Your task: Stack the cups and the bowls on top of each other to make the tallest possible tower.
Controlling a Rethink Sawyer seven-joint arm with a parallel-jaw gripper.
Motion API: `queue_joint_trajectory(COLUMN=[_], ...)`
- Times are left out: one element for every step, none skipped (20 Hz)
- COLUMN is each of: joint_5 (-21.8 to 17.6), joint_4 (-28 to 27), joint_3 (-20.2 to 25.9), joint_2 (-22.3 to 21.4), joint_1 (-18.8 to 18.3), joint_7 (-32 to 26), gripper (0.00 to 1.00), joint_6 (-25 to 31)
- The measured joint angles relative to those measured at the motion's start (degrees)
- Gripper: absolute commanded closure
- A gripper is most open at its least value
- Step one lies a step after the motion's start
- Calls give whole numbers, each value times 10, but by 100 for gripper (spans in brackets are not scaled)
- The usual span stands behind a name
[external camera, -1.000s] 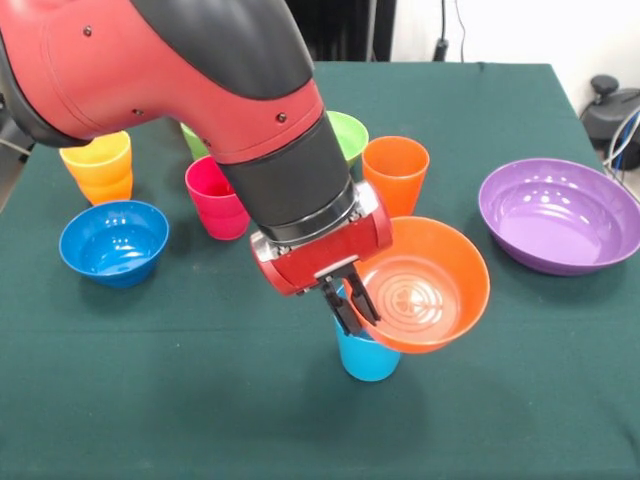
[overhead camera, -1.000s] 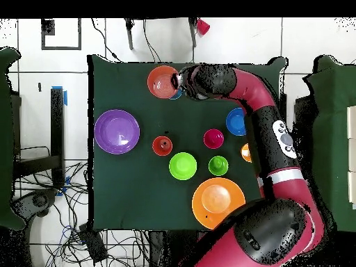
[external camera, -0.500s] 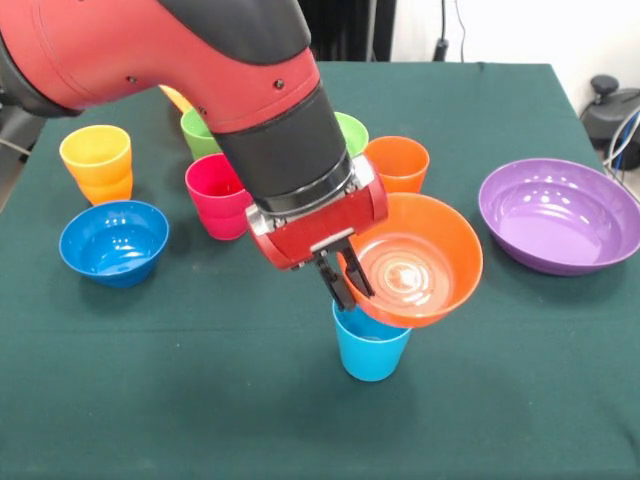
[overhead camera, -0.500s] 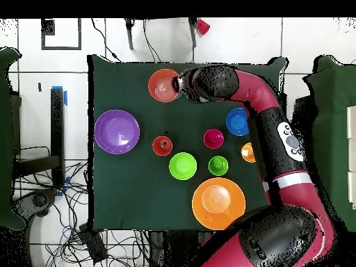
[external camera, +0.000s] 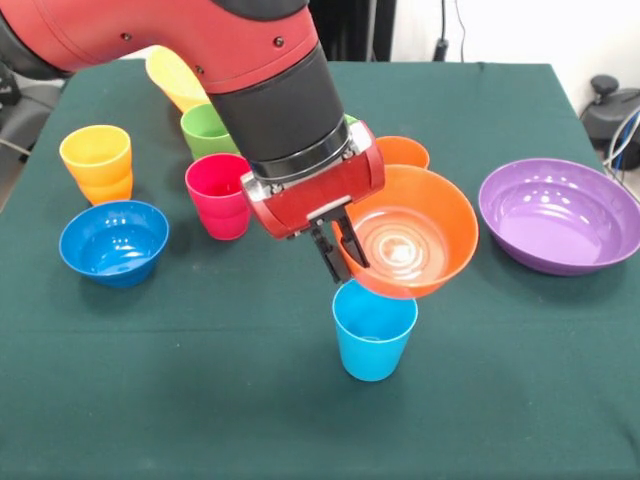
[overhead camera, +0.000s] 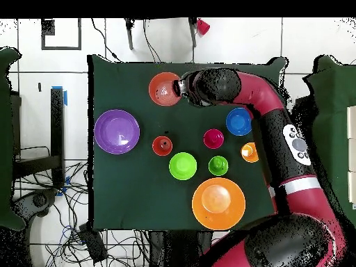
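Observation:
My gripper (external camera: pixel 341 252) is shut on the left rim of the smaller orange bowl (external camera: pixel 412 240), holding it tilted in the air. The bowl's underside hangs just above the rim of the light blue cup (external camera: pixel 373 331), which stands upright on the green table. In the overhead view the orange bowl (overhead camera: pixel 165 88) hides that cup, with the gripper (overhead camera: pixel 181 88) at its edge. No tower stands anywhere. The orange cup (external camera: pixel 401 150) peeks out behind the held bowl.
Standing apart on the cloth are the purple bowl (external camera: pixel 560 215), blue bowl (external camera: pixel 113 240), magenta cup (external camera: pixel 218 195), green cup (external camera: pixel 205 130), yellow-orange cup (external camera: pixel 97 160) and large yellow bowl (external camera: pixel 175 80). The light green bowl (overhead camera: pixel 182 166) shows from overhead.
The gripper has risen with the orange bowl. The bowl, earlier low against the light blue cup, now hangs above its rim.

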Motion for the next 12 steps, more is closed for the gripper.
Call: queue_joint_trajectory(joint_5=[0,-1,-1,-1,-2,-2,-3,-3,-3,-4,-4,-4], joint_4=[2,8,10,13,15,18,19,23,25,26,26,26], joint_3=[0,0,0,-1,-1,-1,-1,-2,-2,-2,-3,-3], joint_2=[-1,-3,-3,-4,-4,-5,-5,-5,-6,-6,-6,-6], joint_1=[-1,-2,-3,-3,-4,-4,-4,-4,-4,-4,-4,-4], joint_7=[0,0,0,0,0,0,0,0,0,0,0,0], gripper=[100,100,100,100,100,100,100,100,100,100,100,100], joint_6=[0,0,0,0,0,0,0,0,0,0,0,0])
